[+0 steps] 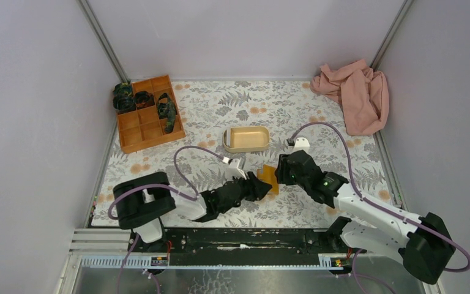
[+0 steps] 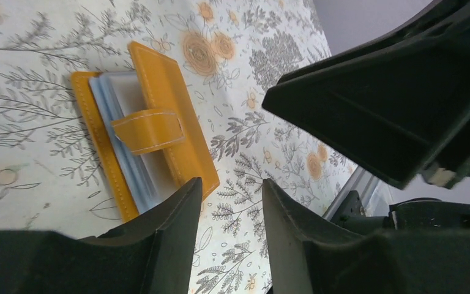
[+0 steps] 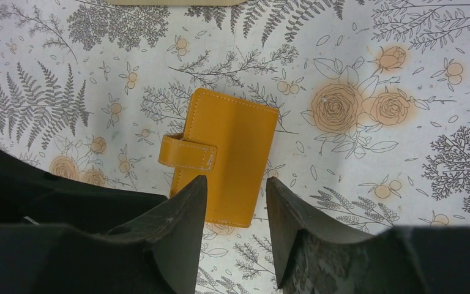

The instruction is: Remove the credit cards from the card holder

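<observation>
Left claw [image 2: 229, 184]: fingers spread, nothing between them, just left of the card holder [image 3: 235, 141].
Right claw [image 3: 235, 182]: fingers spread, empty, just right of the card holder.
Card holder: orange-tan, flat on the flowered table [image 1: 220, 110], strap closed over pale blue sleeves.
Tray [image 1: 245, 150]: beige oval, just beyond the card holder.

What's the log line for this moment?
stage: pre-grasp | orange-tan leather-look folding card holder: lying flat, snap tab fastened, no cards out | left gripper: open, beside it | right gripper: open, above it

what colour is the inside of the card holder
Pale blue inside the card holder, clearest in the left wrist view.
</observation>
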